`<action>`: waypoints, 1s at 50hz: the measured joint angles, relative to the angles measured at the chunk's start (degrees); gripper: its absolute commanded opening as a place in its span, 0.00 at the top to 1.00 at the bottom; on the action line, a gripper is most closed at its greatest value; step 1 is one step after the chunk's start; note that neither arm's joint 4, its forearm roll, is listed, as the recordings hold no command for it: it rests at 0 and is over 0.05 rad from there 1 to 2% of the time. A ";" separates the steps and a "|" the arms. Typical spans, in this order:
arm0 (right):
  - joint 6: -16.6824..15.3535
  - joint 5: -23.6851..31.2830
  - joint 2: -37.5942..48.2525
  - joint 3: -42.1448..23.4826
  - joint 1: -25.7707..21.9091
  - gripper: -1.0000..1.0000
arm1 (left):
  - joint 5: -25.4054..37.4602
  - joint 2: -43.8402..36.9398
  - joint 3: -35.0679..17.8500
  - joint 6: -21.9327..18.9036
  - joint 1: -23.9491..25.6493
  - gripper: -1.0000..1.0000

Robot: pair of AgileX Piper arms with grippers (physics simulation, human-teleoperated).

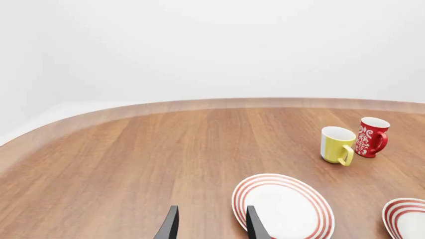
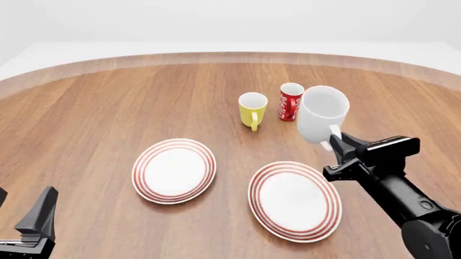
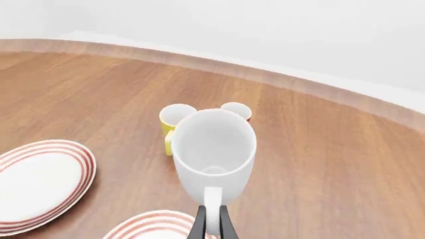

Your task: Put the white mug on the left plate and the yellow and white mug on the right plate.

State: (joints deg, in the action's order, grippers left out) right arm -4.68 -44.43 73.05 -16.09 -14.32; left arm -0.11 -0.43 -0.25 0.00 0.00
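My right hand (image 3: 211, 225) is clamped on the white mug's (image 3: 214, 149) handle; I'd carry it level, high over the plates, to the left plate (image 2: 174, 170).

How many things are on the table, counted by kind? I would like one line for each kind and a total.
Mugs and cups: 3, namely the white mug held by its handle in the right gripper, the yellow and white mug, the red cup
Plates: 2, namely the left plate, the right plate
Total: 5
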 measured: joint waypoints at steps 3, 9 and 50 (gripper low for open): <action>-0.16 0.83 -0.41 -0.53 -0.93 1.00 | 0.00 0.00 0.00 0.00 0.00 0.00; 0.76 2.51 -1.58 -1.59 -3.13 1.00 | 0.00 0.00 0.00 0.00 0.00 0.00; 1.59 2.93 3.63 -9.43 -15.50 1.00 | 0.00 0.00 0.00 0.00 0.00 0.00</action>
State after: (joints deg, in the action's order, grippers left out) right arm -3.09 -41.50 76.68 -25.53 -29.82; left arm -0.11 -0.43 -0.25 0.00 0.00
